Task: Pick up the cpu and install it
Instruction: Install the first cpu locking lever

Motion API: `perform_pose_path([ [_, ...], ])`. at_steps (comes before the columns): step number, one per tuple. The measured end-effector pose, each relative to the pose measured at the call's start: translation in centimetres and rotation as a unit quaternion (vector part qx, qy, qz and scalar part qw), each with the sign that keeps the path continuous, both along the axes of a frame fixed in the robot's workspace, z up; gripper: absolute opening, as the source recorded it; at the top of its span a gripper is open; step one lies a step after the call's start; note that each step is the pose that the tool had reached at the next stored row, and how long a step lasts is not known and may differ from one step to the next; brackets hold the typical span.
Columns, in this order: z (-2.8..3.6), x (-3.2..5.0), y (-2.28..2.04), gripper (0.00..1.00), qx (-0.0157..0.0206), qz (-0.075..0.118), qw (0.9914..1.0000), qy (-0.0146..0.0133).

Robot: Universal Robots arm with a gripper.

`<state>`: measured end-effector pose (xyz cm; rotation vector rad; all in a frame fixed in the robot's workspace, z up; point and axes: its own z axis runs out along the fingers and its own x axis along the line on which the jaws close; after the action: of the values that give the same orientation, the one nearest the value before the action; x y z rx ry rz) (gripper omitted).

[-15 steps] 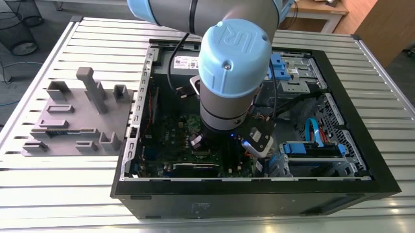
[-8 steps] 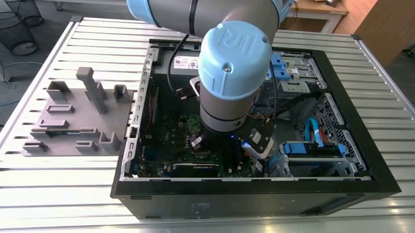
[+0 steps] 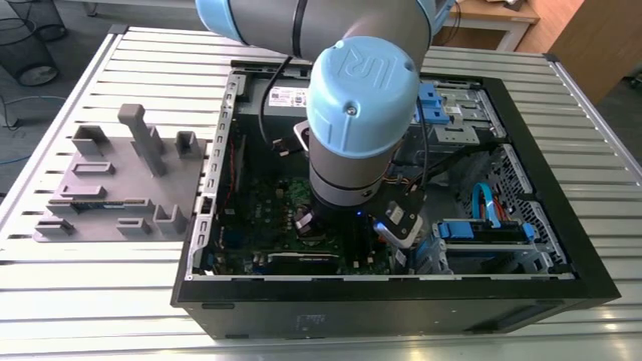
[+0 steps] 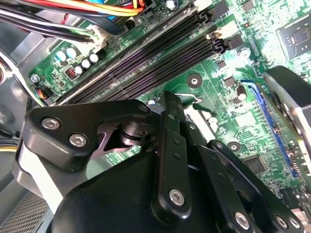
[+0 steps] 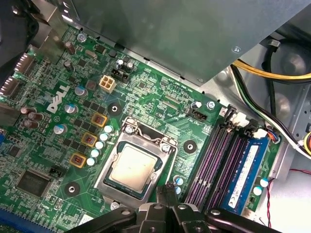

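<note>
I've got the gripper [image 5: 165,191] down inside the open computer case [image 3: 561,289], hovering just off one edge of the socket frame [image 5: 104,182] on the green motherboard [image 5: 160,102]. Fingers look pressed together with nothing between them. The cpu [image 5: 132,166] sits flat in the socket, silver top up, not touching the gripper. Empty dark memory slots [image 5: 211,160] run beside the socket, with one blue-labelled memory stick [image 5: 245,174] seated in the outermost slot. In the exterior view, the arm [image 3: 356,113] blocks the board's middle; a grey parts fixture [image 3: 120,180] sits on the slatted table [image 3: 80,308], off the case toward the exterior view's left.
</note>
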<state>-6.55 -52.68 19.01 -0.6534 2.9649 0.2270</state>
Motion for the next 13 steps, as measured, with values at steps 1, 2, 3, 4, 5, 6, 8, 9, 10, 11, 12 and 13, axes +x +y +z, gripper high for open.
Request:
perform_pose_path([
  [1, -0.03, 0.0, -0.01, 0.11, 0.0001, 0.0, 1.0, 0.0],
  [2, -0.05, -0.01, -0.04, 0.11, 0.0001, 0.0, 1.0, 0.0],
  [3, -0.06, 0.0, -0.07, 0.11, 0.0, 0.0, 1.0, 0.0],
  [4, -0.06, 0.0, -0.12, 0.11, 0.0, 0.0, 1.0, 0.0],
  [5, -0.07, 0.0, -0.18, 0.11, -0.0001, -0.001, 1.0, -0.0001],
  [6, -0.07, 0.0, -0.25, 0.11, -0.0002, -0.001, 1.0, -0.0001],
  [8, -0.06, 0.0, -0.39, 0.11, -0.0003, -0.001, 1.0, 0.0],
  [9, -0.06, 0.0, -0.43, 0.11, -0.0004, -0.001, 1.0, 0.0],
  [10, -0.05, -0.01, -0.46, 0.11, -0.0005, -0.001, 1.0, 0.0],
  [11, -0.05, 0.0, -0.46, 0.11, -0.0005, -0.001, 1.0, 0.0],
  [12, -0.06, 0.0, -0.46, 0.11, -0.0005, -0.001, 1.0, 0.0],
  [13, -0.06, 0.0, -0.48, 0.11, -0.0005, -0.001, 1.0, 0.0],
])
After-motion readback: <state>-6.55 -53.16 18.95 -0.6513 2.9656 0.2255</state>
